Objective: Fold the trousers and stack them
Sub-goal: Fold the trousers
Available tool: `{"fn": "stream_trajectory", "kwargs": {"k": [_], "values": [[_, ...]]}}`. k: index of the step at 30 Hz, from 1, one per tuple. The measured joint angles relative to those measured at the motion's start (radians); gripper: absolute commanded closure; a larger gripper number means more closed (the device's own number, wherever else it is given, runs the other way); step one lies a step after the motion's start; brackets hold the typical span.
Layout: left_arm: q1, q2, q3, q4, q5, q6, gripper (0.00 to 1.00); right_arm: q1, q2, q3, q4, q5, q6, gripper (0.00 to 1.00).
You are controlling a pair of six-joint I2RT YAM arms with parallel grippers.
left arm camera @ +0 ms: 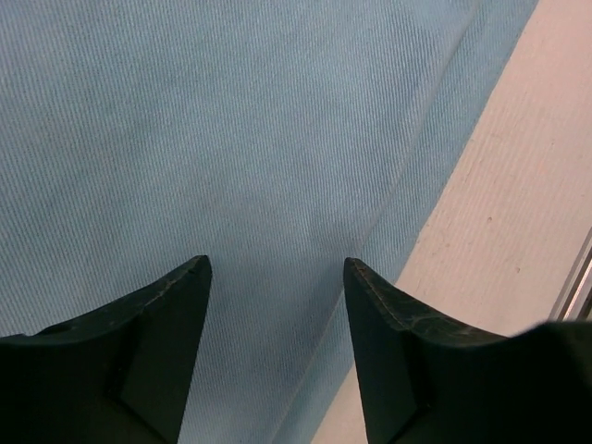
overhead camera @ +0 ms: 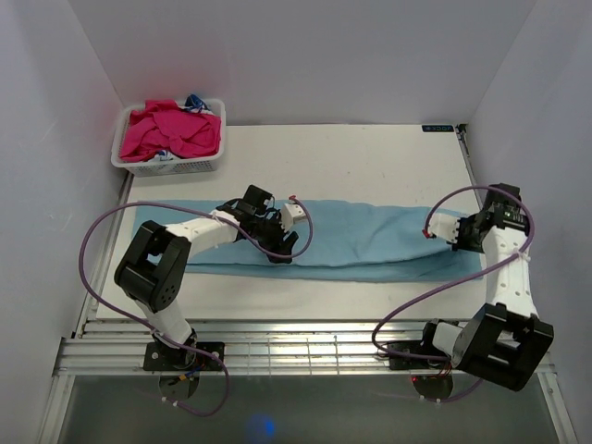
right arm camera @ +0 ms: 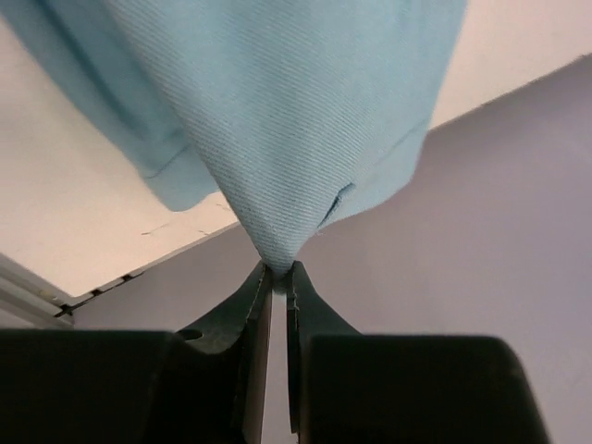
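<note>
"Starting at the far left, what stands there?" asks one.

"A white basket [overhead camera: 211, 163] in the table's [overhead camera: 370, 153] back left corner, with magenta garments [overhead camera: 171, 131] heaped in it," says the other.

"And the trousers?"

"The trousers [overhead camera: 370, 242] lie as a long light blue band across the middle of the table, running left to right. Their left end is near the table's left edge, just in front of the basket."

"Where is the left gripper?"

"The left gripper [overhead camera: 282, 242] is over the band's near edge, left of the middle. In its wrist view the left gripper [left arm camera: 276, 264] has its jaws spread wide with nothing between them. Blue cloth [left arm camera: 231, 139] fills most of that view and bare table [left arm camera: 518, 213] shows at the right. Whether the fingertips [left arm camera: 190, 277] touch the cloth cannot be told."

"And on the right?"

"The right gripper [overhead camera: 435, 231] is at the band's right end. In its wrist view the right gripper [right arm camera: 279, 268] has its jaws pressed together on a pinch of the trousers [right arm camera: 277, 111]. The cloth narrows to a point where it enters the jaws. A hemmed edge [right arm camera: 171, 185] shows at the left of that view, with the table [right arm camera: 65, 203] behind it."
</note>
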Motion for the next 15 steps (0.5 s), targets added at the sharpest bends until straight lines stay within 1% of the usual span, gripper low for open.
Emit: {"fn": "stream_trajectory", "kwargs": {"k": [1, 4, 8, 11, 15], "values": [[0.000, -0.001, -0.002, 0.000, 0.000, 0.005, 0.32, 0.000, -0.021, -0.029, -0.004, 0.005, -0.011, 0.92], [0.000, -0.026, -0.021, -0.004, 0.010, 0.032, 0.32, 0.000, -0.090, -0.212, 0.026, 0.045, -0.056, 0.92], [-0.002, -0.113, -0.055, -0.033, 0.032, 0.093, 0.32, 0.000, -0.080, -0.428, 0.101, 0.092, -0.105, 0.92], [-0.015, -0.166, -0.060, -0.035, 0.033, 0.139, 0.33, 0.000, -0.035, -0.468, 0.145, 0.115, -0.112, 0.92], [-0.055, -0.185, -0.061, -0.026, 0.023, 0.204, 0.33, 0.000, 0.028, -0.422, 0.170, 0.125, -0.092, 0.92]]}}
